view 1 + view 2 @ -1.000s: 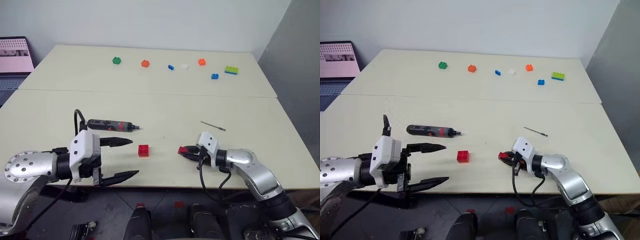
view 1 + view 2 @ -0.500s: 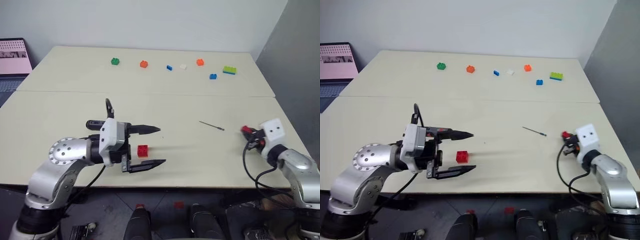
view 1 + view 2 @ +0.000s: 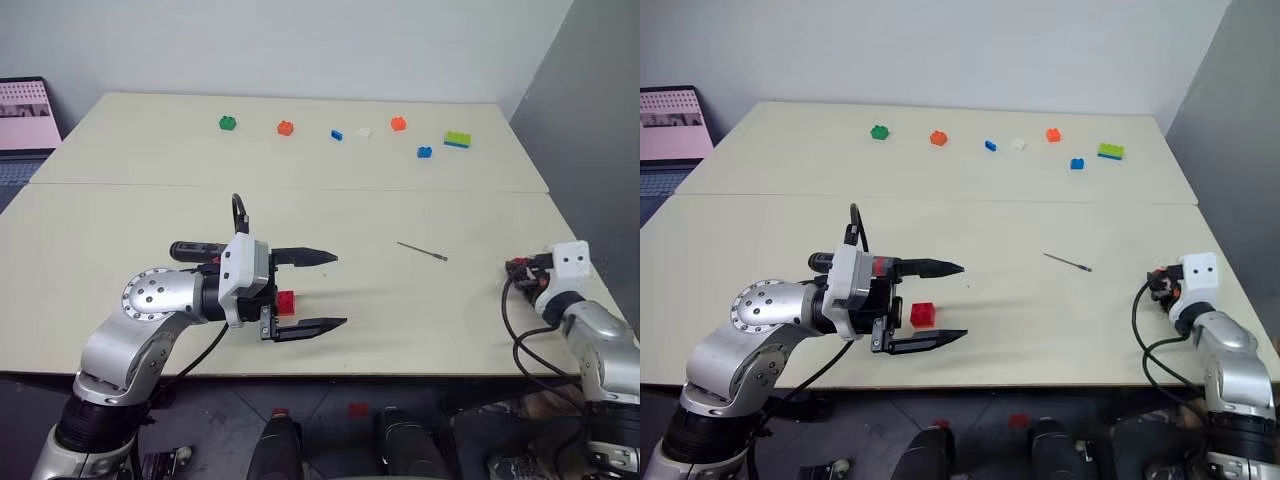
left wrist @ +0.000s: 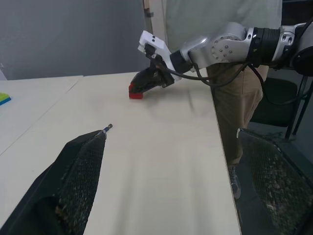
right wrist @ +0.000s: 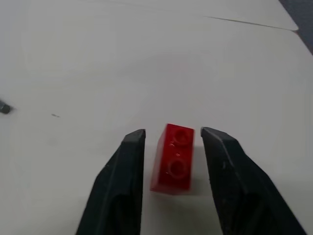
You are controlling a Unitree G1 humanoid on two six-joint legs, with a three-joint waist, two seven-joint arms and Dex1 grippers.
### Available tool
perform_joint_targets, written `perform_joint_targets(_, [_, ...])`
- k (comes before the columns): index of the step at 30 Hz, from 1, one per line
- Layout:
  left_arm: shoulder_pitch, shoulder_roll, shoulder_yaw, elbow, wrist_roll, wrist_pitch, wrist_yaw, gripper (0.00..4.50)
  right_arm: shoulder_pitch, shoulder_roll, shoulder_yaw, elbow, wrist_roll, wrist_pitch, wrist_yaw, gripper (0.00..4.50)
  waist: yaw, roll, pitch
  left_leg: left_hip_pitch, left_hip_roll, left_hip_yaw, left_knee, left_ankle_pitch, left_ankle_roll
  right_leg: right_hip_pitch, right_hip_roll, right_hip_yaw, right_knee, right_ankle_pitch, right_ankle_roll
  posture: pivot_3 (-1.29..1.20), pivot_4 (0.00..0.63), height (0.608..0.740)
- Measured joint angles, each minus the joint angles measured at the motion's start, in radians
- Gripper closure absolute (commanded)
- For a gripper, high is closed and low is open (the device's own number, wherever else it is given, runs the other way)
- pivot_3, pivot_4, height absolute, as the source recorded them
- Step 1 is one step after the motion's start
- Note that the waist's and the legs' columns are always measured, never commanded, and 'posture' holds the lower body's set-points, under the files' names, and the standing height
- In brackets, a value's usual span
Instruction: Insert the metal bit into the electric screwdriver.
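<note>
The electric screwdriver [image 3: 192, 248] lies on the near table, its tip end hidden behind my left gripper [image 3: 330, 291]. That gripper is wide open and empty, pointing right, with a finger [image 3: 305, 258] above the tool's line. The thin metal bit [image 3: 422, 250] lies alone further right; its end [image 4: 108, 127] peeks past a left finger. My right gripper [image 3: 517, 270] sits near the table's right edge. In the right wrist view its fingers [image 5: 131, 152] stand apart on either side of a small red brick [image 5: 173, 156] resting on the table, with a gap on each side.
Another red brick [image 3: 286, 302] lies between the left gripper's fingers at table level. Several coloured bricks [image 3: 285, 127] line the far table. A laptop [image 3: 25, 110] stands at the far left. A person [image 4: 244, 103] stands past the table's right edge [image 3: 590, 290].
My right arm swung from the front middle to the table's right edge with the small red brick, then its fingers parted. My left gripper moved right, over the screwdriver.
</note>
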Motion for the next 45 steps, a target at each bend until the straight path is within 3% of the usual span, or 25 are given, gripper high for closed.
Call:
perform_joint_targets(7, [0.009, 0.074, 0.04, 0.003, 0.004, 0.024, 0.018, 0.0, 0.09, -0.049, 0.002, -0.159, 0.033, -0.04, 0.095, 0.04, -0.002, 0.001, 0.001, 0.0, 0.0, 0.0, 0.0, 0.0, 0.0, 0.0, 0.0, 0.0, 0.0, 0.0, 0.0, 0.0, 0.15, 0.74])
perform_joint_targets(10, [0.052, 0.12, 0.091, 0.005, 0.01, 0.034, 0.017, 0.0, 0.105, -0.101, 0.046, -0.273, 0.084, -0.034, 0.208, 0.04, -0.011, 0.002, 0.001, 0.001, 0.0, 0.0, 0.0, 0.0, 0.0, -0.001, 0.0, 0.001, 0.0, 0.0, 0.0, 0.0, 0.15, 0.74])
perform_joint_targets(13, [0.13, 0.193, 0.161, 0.026, 0.026, 0.036, 0.009, 0.0, 0.109, -0.193, 0.193, -0.417, 0.139, -0.015, 0.379, 0.04, -0.013, 0.002, 0.001, 0.002, 0.001, 0.0, -0.003, 0.0, 0.0, -0.001, 0.001, 0.0, 0.0, 0.0, 0.0, 0.0, 0.15, 0.74])
perform_joint_targets(18, [0.282, 0.256, 0.273, 0.018, 0.057, 0.025, -0.014, 0.0, -0.033, -0.19, 0.416, -0.44, 0.14, 0.001, 0.508, 0.04, -0.01, 0.0, 0.001, 0.001, 0.001, 0.002, -0.001, 0.0, 0.0, -0.003, -0.001, 0.001, -0.002, 0.0, 0.0, 0.0, 0.15, 0.74])
perform_joint_targets(21, [0.384, 0.304, 0.34, 0.01, 0.086, 0.011, -0.053, 0.0, -0.186, -0.122, 0.587, -0.39, 0.098, 0.0, 0.573, 0.04, -0.012, -0.001, 0.001, 0.0, 0.001, 0.002, -0.002, 0.0, 0.0, -0.005, -0.001, 0.001, -0.002, 0.0, -0.001, 0.0, 0.15, 0.74])
perform_joint_targets(26, [0.46, 0.353, 0.413, 0.056, 0.144, -0.042, -0.112, 0.0, -0.348, 0.024, 0.766, -0.223, 0.023, 0.014, 0.597, 0.04, -0.001, -0.001, 0.001, -0.003, 0.001, 0.003, -0.004, 0.0, 0.0, -0.013, -0.001, 0.0, -0.001, 0.0, -0.001, 0.0, 0.15, 0.74])
perform_joint_targets(32, [0.459, 0.358, 0.418, 0.105, 0.159, -0.072, -0.13, 0.0, -0.476, 0.199, 0.858, -0.001, -0.058, -0.001, 0.581, 0.04, -0.003, -0.001, 0.001, -0.004, 0.002, 0.004, -0.005, 0.0, 0.0, -0.012, 0.0, 0.001, 0.001, 0.0, -0.001, 0.0, 0.15, 0.74])
perform_joint_targets(40, [0.459, 0.357, 0.418, 0.118, 0.166, -0.081, -0.137, 0.0, -0.534, 0.336, 0.884, 0.205, -0.126, -0.061, 0.566, 0.04, -0.005, -0.001, 0.001, -0.004, 0.002, 0.004, -0.008, 0.0, 0.0, -0.012, 0.0, 0.001, 0.001, 0.0, -0.001, 0.0, 0.15, 0.74])
perform_joint_targets(45, [0.456, 0.354, 0.417, 0.117, 0.166, -0.089, -0.134, 0.0, -0.535, 0.397, 0.89, 0.286, -0.166, -0.134, 0.552, 1.38, -0.007, -0.001, 0.001, -0.003, 0.002, 0.004, -0.01, 0.0, 0.0, -0.013, 0.001, 0.001, 0.001, 0.0, -0.001, 0.0, 0.15, 0.74])
